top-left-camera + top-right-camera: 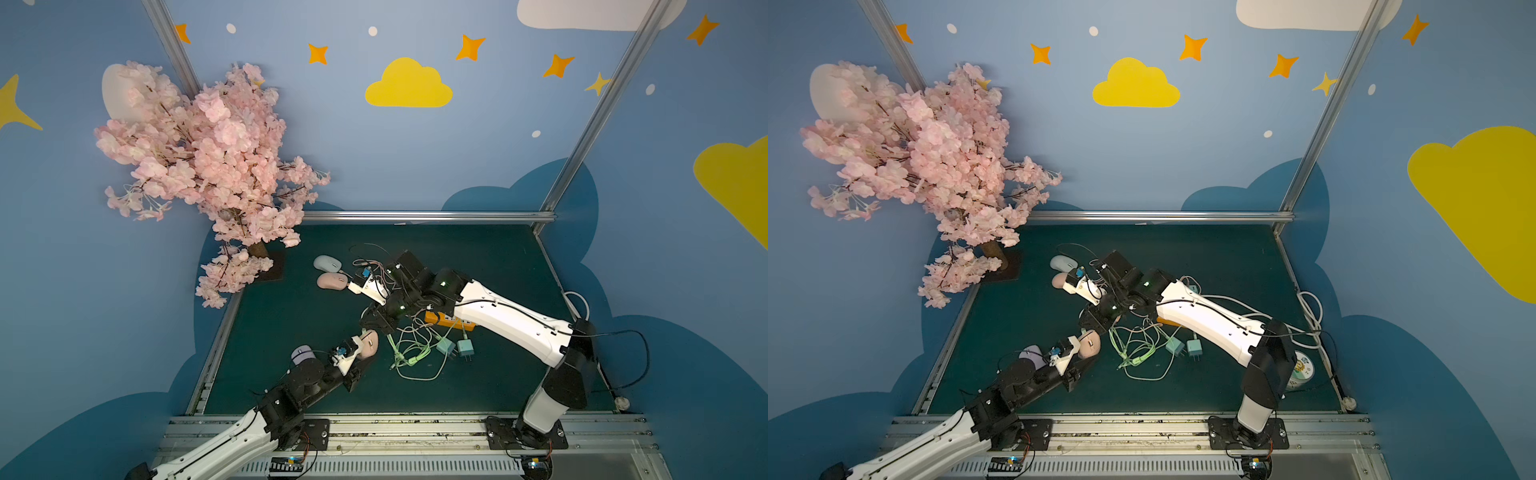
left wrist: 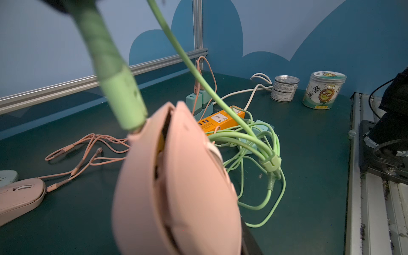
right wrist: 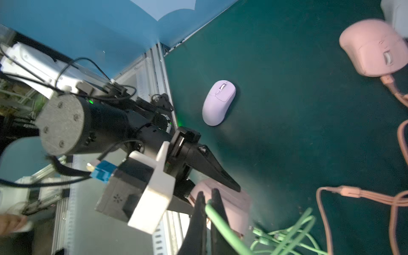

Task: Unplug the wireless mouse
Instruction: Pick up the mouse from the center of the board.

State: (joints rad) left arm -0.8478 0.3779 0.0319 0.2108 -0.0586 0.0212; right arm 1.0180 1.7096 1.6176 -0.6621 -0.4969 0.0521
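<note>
Top view, lower centre: my left hand (image 1: 362, 348) is clamped on the pink mouse (image 1: 371, 341), held off the tabletop (image 1: 291, 324) so the body can't slide w/ the pull. Just up-right: my right hand (image 1: 373, 325) is pinched tight on the green cable (image 3: 220, 223) nr the plug end. Plug not yet out. Straight pull looks right.

This was a robot test booth dressed like a playroom: blue walls (image 1: 374, 166) painted with yellow clouds (image 1: 408, 85) and stars (image 1: 318, 54), framed by aluminium posts (image 1: 598, 112). A left arm (image 1: 232, 440) and a right arm (image 1: 511, 320) stood bolted to a rail (image 1: 415, 428) along a green counter (image 1: 478, 257), near a fake blossom tree (image 1: 199, 149).
</note>
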